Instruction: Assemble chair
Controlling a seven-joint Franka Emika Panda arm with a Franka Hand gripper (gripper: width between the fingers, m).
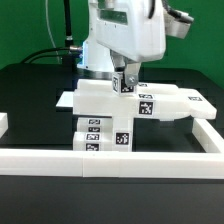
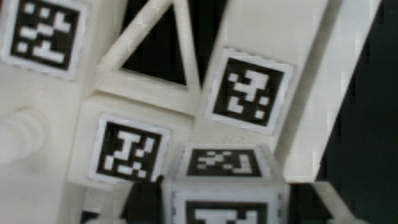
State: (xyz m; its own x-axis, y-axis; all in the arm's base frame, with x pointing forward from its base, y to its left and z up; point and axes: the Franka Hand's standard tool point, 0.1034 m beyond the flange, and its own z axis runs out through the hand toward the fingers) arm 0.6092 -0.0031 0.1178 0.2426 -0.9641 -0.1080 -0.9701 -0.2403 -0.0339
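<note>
The chair parts are white blocks with black-and-white tags, clustered mid-table. A flat slab [image 1: 98,100] lies across a stack of tagged cube pieces [image 1: 100,136], and a further tagged part [image 1: 172,104] reaches toward the exterior view's right. My gripper [image 1: 125,82] hangs straight down over the slab's near edge, astride a cube-ended leg [image 1: 127,85]. In the wrist view that leg's tagged cube end [image 2: 222,190] sits between my fingers [image 2: 334,203], and my gripper [image 2: 222,208] is closed on it. Behind it is a cut-out frame [image 2: 169,60] bearing several tags.
A long plain white border rail [image 1: 110,158] runs along the front and turns back on the exterior view's right [image 1: 206,128]; a short piece shows at the left edge [image 1: 3,124]. Black cables [image 1: 62,45] hang behind the arm. The table top is black.
</note>
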